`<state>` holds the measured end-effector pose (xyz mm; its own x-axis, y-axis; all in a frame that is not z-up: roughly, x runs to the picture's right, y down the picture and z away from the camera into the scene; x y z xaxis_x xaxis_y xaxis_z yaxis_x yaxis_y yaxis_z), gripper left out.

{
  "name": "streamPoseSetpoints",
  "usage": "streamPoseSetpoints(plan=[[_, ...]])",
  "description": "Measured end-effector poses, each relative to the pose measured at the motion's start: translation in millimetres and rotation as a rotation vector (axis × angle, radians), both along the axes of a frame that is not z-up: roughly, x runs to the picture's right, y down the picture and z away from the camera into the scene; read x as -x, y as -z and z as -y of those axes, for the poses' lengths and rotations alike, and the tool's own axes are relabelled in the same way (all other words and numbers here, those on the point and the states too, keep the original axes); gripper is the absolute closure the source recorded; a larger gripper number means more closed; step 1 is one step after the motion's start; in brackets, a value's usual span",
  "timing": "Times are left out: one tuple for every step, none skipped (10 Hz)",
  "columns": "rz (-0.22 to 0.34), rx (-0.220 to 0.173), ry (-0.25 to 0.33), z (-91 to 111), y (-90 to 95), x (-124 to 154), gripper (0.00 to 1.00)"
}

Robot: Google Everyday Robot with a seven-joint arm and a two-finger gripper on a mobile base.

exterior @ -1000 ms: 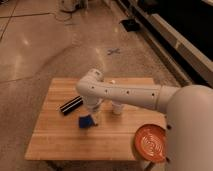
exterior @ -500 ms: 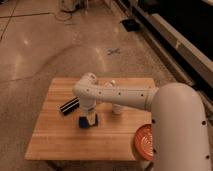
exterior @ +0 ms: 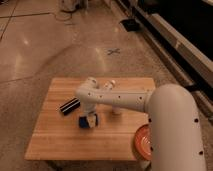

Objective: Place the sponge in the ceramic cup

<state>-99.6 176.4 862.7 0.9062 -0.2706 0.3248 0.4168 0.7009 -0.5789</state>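
One arm only is at work, and you see it enter from the lower right. Its thick white forearm lies across the wooden table [exterior: 50,142] toward the left, then bends at the wrist and points straight down. The gripper [exterior: 90,118] is low over the board, at the sponge [exterior: 83,122], which lies flat a little left of the table's middle. The gripper seems to touch the sponge's right part. Whether it grasps the sponge or is released, you cannot tell.

The ceramic cup [exterior: 116,110] stands upright to the right of the sponge, near but apart, and the forearm hides part of it. The white bottle [exterior: 109,85] lies on its side behind the arm, close to the far edge. The black striped bar [exterior: 70,105] lies to the upper left of the sponge, near and not touching it. The orange-red plate [exterior: 141,142] sits at the near right corner, partly under the arm.

Bare wood shows in front of the sponge up to the near edge, and also on the left side.
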Motion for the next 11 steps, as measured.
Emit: streamPoseSetpoints(plan=[[-0.007, 0.000, -0.005, -1, -2.0, -1, 0.39], [-0.014, -0.002, -0.015, -1, -3.9, -1, 0.48], [-0.018, -0.005, -0.027, 0, -4.8, -1, 0.57], [-0.019, -0.005, -0.040, 1, -5.0, 0, 0.69], [-0.017, -0.005, -0.052, 3, -3.7, 2, 0.79], [-0.013, -0.004, -0.063, 5, -1.7, 3, 0.88], [-0.004, -0.002, -0.080, 9, 2.6, 5, 0.98], [0.006, 0.001, -0.093, 13, 7.2, 6, 1.00], [0.022, 0.007, -0.114, 21, 14.3, 7, 1.00], [0.041, 0.011, -0.138, 31, 22.0, 5, 1.00], [0.064, 0.016, -0.167, 44, 30.9, 2, 1.00]])
